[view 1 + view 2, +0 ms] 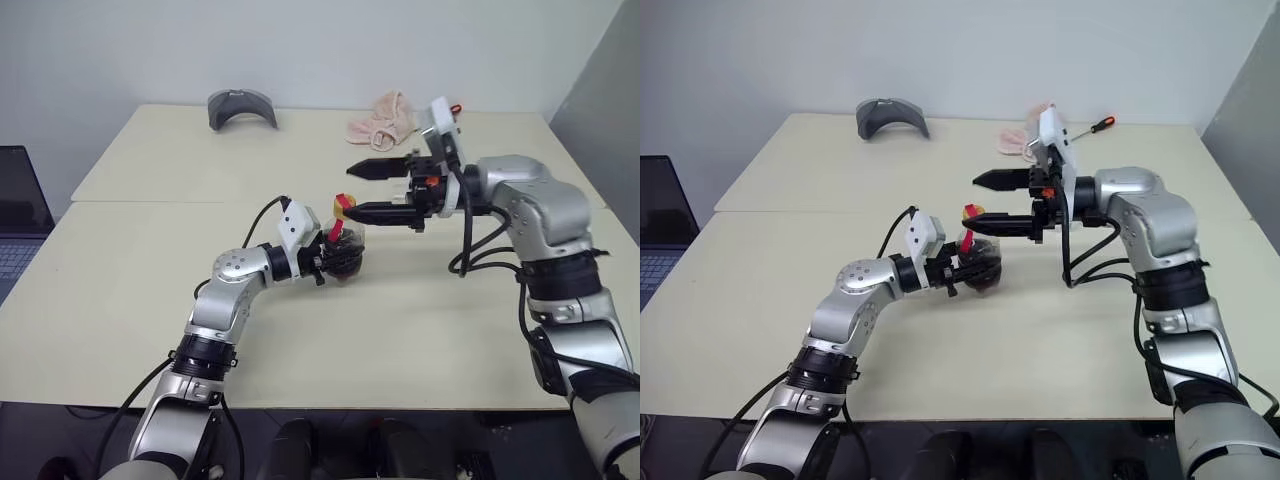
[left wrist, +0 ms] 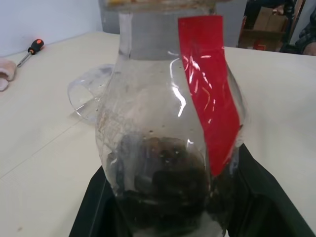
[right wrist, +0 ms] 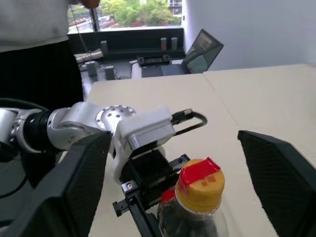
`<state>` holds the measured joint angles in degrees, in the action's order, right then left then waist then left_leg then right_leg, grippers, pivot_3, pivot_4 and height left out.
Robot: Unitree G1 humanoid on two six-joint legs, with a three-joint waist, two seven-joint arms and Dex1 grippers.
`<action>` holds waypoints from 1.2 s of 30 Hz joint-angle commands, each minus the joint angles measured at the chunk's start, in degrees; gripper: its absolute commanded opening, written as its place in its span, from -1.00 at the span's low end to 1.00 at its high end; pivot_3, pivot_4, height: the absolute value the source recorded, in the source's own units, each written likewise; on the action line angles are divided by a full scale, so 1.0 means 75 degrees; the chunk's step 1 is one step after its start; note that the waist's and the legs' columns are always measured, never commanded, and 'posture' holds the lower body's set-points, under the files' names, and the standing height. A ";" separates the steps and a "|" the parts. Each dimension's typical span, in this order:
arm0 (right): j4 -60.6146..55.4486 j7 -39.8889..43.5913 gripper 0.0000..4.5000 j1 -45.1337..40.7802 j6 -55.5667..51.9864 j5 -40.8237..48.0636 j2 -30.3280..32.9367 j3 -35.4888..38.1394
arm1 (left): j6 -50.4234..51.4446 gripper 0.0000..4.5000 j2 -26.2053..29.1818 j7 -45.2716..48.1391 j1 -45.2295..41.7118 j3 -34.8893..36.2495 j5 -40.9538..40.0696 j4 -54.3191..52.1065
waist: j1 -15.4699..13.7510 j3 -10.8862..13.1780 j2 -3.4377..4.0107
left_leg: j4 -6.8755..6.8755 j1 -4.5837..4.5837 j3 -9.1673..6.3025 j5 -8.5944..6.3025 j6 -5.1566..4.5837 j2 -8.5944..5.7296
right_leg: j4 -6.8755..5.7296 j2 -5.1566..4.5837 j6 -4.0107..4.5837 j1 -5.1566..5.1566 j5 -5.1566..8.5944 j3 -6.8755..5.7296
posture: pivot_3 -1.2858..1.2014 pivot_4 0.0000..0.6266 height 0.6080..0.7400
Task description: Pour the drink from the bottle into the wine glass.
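Observation:
My left gripper (image 1: 333,258) is shut on the bottle (image 1: 346,258), a squat clear one held upright just above the table (image 1: 420,330). The dark drink (image 2: 163,192) fills its lower part, under a red label strip (image 2: 210,98). My right gripper (image 1: 350,191) reaches in from the right, open wide and empty. The yellow-and-red cap (image 3: 200,185) sits between its fingers (image 3: 74,182), close to the lower fingertip. A clear rounded piece of the wine glass (image 2: 84,96) shows just behind the bottle in the left wrist view.
A grey curved object (image 1: 240,106) and a pink cloth (image 1: 382,120) lie at the table's far edge, with a red-handled screwdriver (image 1: 1098,124) near the cloth. A laptop (image 1: 18,215) sits off the left side. A person (image 3: 34,29) stands at the table's near side.

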<state>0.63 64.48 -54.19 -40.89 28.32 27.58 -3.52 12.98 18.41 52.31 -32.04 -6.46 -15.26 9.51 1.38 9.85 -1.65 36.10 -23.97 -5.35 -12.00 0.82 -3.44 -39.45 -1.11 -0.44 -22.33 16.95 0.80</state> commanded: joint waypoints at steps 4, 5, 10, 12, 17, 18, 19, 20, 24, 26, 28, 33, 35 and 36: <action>-0.2810 -0.4291 0.88 0.0202 -0.2711 -0.0726 -0.0516 0.0918 | -0.0373 -0.24 -0.0124 -0.0241 -0.0406 0.0105 0.0112 0.0315 | 0.0024 -0.0001 0.0001 | -0.0001 -0.0001 -0.0005 0.0001 0.0002 0.0000 | -0.0008 -0.0001 0.0000 -0.0005 0.0000 -0.0001 | 0.03 -0.52 1.00; -0.3278 -0.4830 0.88 0.0372 -0.3088 -0.0821 -0.0732 0.0957 | -0.0406 -0.24 -0.0160 -0.0256 -0.0444 0.0098 0.0119 0.0379 | 0.0031 -0.0001 0.0002 | -0.0004 0.0001 -0.0004 0.0001 0.0002 0.0001 | -0.0010 -0.0001 0.0001 -0.0005 0.0000 0.0001 | 0.03 -0.52 1.00; -0.5289 -0.7062 0.88 0.1136 -0.5055 -0.1229 -0.2688 0.1082 | -0.0608 -0.27 -0.0294 -0.0244 -0.0685 0.0087 0.0176 0.0809 | 0.0033 -0.0003 0.0003 | -0.0008 -0.0012 -0.0002 0.0005 0.0007 -0.0001 | -0.0025 -0.0001 0.0003 -0.0029 0.0002 0.0007 | 0.03 -0.52 1.00; -0.5673 -0.7586 0.88 0.1282 -0.5483 -0.1343 -0.3373 0.0978 | -0.0705 -0.30 -0.0333 -0.0219 -0.0809 0.0084 0.0210 0.1018 | 0.0043 -0.0004 0.0005 | -0.0002 -0.0030 0.0002 0.0009 0.0013 -0.0004 | -0.0048 -0.0001 0.0003 -0.0057 0.0002 0.0013 | 0.03 -0.52 1.00; -0.5803 -0.8204 0.88 0.1571 -0.5775 -0.1620 -0.3871 0.0530 | -0.0892 -0.31 -0.0400 -0.0099 -0.0973 0.0054 0.0237 0.1337 | 0.0044 -0.0009 0.0005 | -0.0001 -0.0072 0.0005 0.0037 0.0057 -0.0007 | -0.0076 -0.0001 0.0004 -0.0117 0.0001 0.0014 | 0.03 -0.52 1.00; -0.5752 -0.8280 0.88 0.1594 -0.5793 -0.1673 -0.3899 0.0466 | -0.0923 -0.31 -0.0407 -0.0089 -0.0988 0.0045 0.0242 0.1375 | 0.0046 -0.0009 0.0005 | -0.0001 -0.0072 0.0005 0.0037 0.0057 -0.0007 | -0.0076 -0.0001 0.0004 -0.0118 0.0001 0.0015 | 0.03 -0.52 1.00; -0.5701 -0.8372 0.88 0.1592 -0.5779 -0.1732 -0.3956 0.0443 | -0.0946 -0.31 -0.0413 -0.0081 -0.1001 0.0040 0.0244 0.1404 | 0.0050 -0.0009 0.0005 | -0.0001 -0.0072 0.0005 0.0036 0.0056 -0.0007 | -0.0076 -0.0001 0.0004 -0.0118 0.0001 0.0015 | 0.03 -0.52 1.00; -0.5638 -0.8462 0.88 0.1581 -0.5722 -0.1790 -0.4021 0.0434 | -0.0961 -0.31 -0.0417 -0.0078 -0.1009 0.0041 0.0245 0.1421 | 0.0056 -0.0009 0.0005 | -0.0001 -0.0072 0.0007 0.0036 0.0056 -0.0007 | -0.0076 -0.0001 0.0004 -0.0118 0.0001 0.0015 | 0.03 -0.52 1.00; -0.5047 -0.8726 0.88 0.1579 -0.5206 -0.2067 -0.4102 0.0257 | -0.0976 -0.31 -0.0459 -0.0084 -0.1009 0.0032 0.0261 0.1410 | 0.0069 -0.0009 0.0006 | -0.0003 -0.0071 0.0007 0.0037 0.0055 -0.0006 | -0.0077 0.0000 0.0004 -0.0119 0.0001 0.0014 | 0.03 -0.52 1.00; -0.4799 -0.8775 0.88 0.1604 -0.4927 -0.2109 -0.4232 0.0207 | -0.0970 -0.31 -0.0448 -0.0090 -0.0943 0.0033 0.0272 0.1339 | 0.0073 -0.0009 0.0006 | -0.0003 -0.0071 0.0008 0.0037 0.0056 -0.0006 | -0.0078 0.0001 0.0004 -0.0119 0.0001 0.0014 | 0.03 -0.52 1.00; -0.4652 -0.8792 0.88 0.1598 -0.4754 -0.2124 -0.4377 0.0218 | -0.0944 -0.31 -0.0413 -0.0098 -0.0880 0.0055 0.0267 0.1262 | 0.0076 -0.0009 0.0006 | -0.0004 -0.0071 0.0008 0.0037 0.0055 -0.0005 | -0.0078 0.0002 0.0004 -0.0121 0.0001 0.0014 | 0.03 -0.52 1.00; -0.4330 -0.8734 0.88 0.1554 -0.4442 -0.2106 -0.4526 0.0137 | -0.0912 -0.31 -0.0352 -0.0150 -0.0763 0.0088 0.0277 0.1148 | 0.0071 -0.0009 0.0006 | -0.0004 -0.0071 0.0008 0.0036 0.0054 -0.0005 | -0.0078 0.0002 0.0004 -0.0121 0.0001 0.0015 | 0.03 -0.52 1.00; -0.4151 -0.8682 0.88 0.1468 -0.4286 -0.2061 -0.4581 0.0167 | -0.0901 -0.31 -0.0349 -0.0186 -0.0749 0.0094 0.0278 0.1119 | 0.0070 -0.0009 0.0006 | -0.0004 -0.0071 0.0007 0.0036 0.0053 -0.0005 | -0.0078 0.0002 0.0004 -0.0121 0.0001 0.0014 | 0.03 -0.52 1.00; -0.4078 -0.8681 0.88 0.1430 -0.4216 -0.2062 -0.4595 0.0172 | -0.0894 -0.31 -0.0345 -0.0204 -0.0738 0.0101 0.0276 0.1098 | 0.0071 -0.0009 0.0006 | -0.0004 -0.0071 0.0008 0.0036 0.0053 -0.0005 | -0.0078 0.0003 0.0004 -0.0121 0.0001 0.0014 | 0.03 -0.52 1.00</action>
<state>-29.40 -1.08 -41.83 -74.63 12.50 -6.22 -2.00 7.15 15.65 50.97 -36.88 -6.48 -12.93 20.87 1.91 9.78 -1.61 36.08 -24.50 -5.29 -11.73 1.21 -3.48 -40.03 -1.09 -0.41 -23.24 16.96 0.91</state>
